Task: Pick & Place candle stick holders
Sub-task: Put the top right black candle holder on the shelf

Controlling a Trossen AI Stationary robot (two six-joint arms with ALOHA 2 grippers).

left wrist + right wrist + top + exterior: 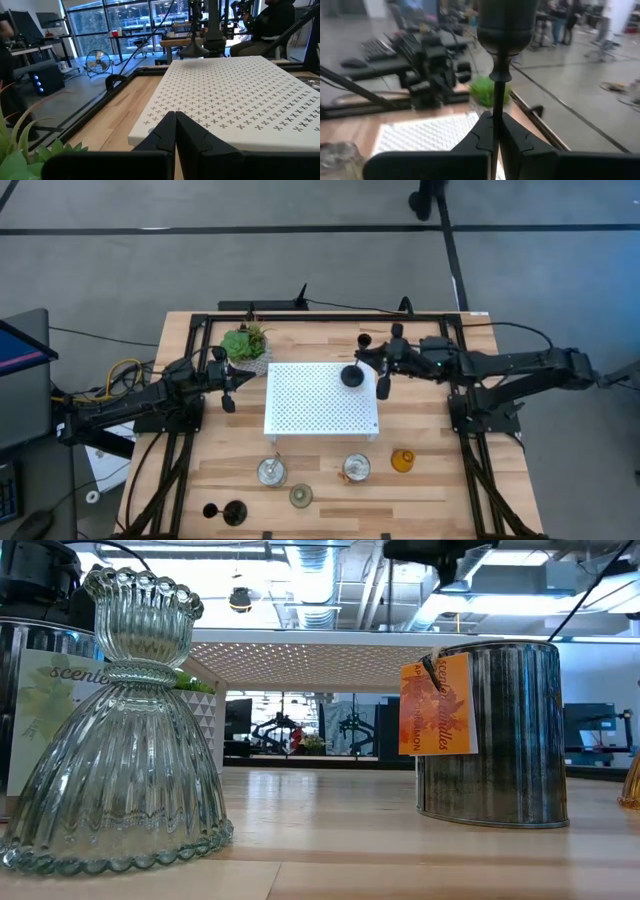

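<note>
1. An orange tag (437, 705) on the silvery cup (495, 735) carries script that looks like "scented candles"; its smaller lines are unreadable.
2. A pale label (45, 710) behind the clear glass holder (120, 740) shows "scente", cut off.

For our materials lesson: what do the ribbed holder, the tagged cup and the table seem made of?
Ribbed holder: clear pale green glass, see-through and glossy.
Tagged cup: likely silvered glass or metal, streaky mirror sheen.
Table: light wood planks, visible grain.

A: What sort of place is this?
B: A robotics lab; exposed ceiling ducts (310, 580), glass walls (125, 25), a floor fan (98, 62), other workbenches (30, 50) with gear beyond the wooden counter (430, 480).
</note>
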